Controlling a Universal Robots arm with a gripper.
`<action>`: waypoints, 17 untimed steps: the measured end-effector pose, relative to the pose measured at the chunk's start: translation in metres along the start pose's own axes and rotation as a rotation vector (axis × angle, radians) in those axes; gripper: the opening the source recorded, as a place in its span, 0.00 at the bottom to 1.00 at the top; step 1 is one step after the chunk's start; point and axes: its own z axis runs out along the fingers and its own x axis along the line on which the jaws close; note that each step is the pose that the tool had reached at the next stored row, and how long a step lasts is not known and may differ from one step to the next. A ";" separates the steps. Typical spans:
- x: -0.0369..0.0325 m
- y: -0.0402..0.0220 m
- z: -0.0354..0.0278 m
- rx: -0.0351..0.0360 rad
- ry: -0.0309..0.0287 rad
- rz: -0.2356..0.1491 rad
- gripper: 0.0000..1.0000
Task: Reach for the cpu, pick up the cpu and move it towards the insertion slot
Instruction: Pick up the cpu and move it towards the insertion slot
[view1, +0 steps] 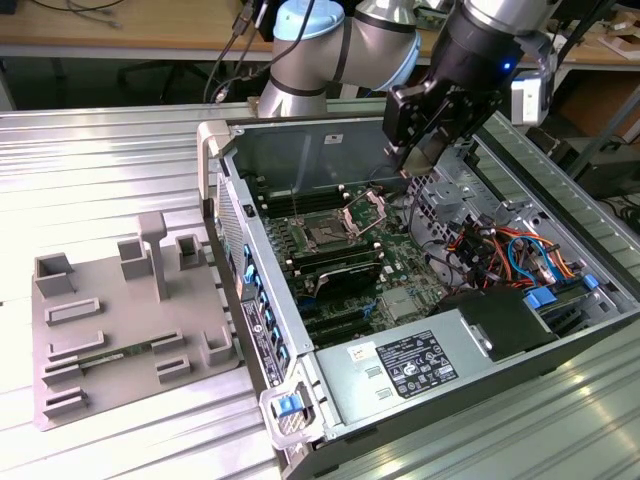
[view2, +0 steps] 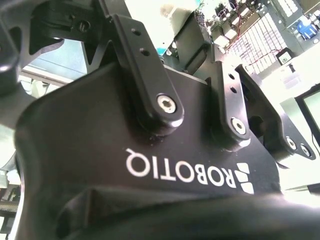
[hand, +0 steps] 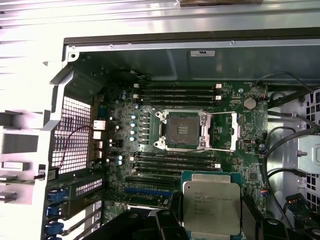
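Your gripper was up over the open computer case in the exterior view, above the far side of the motherboard. In the first wrist view, the cpu sat between the dark fingers, silvery top facing the camera, so I judged the claw was closed down to chip width and holding it by opposite edges, probably to keep it flat and leave the underside untouched. The insertion slot lay open, its bracket swung aside to leave the dark socket exposed. The cpu was near the slot but not over it: a bank of memory slots lay between. The grey tray sat outside the case, well apart.
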 end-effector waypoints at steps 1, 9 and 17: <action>0.0000 -0.0001 0.0003 0.0000 0.0001 0.000 0.55; 0.0000 -0.0007 0.0019 -0.0001 0.0000 0.000 0.55; 0.0000 -0.0013 0.0035 0.0000 0.0000 0.000 0.55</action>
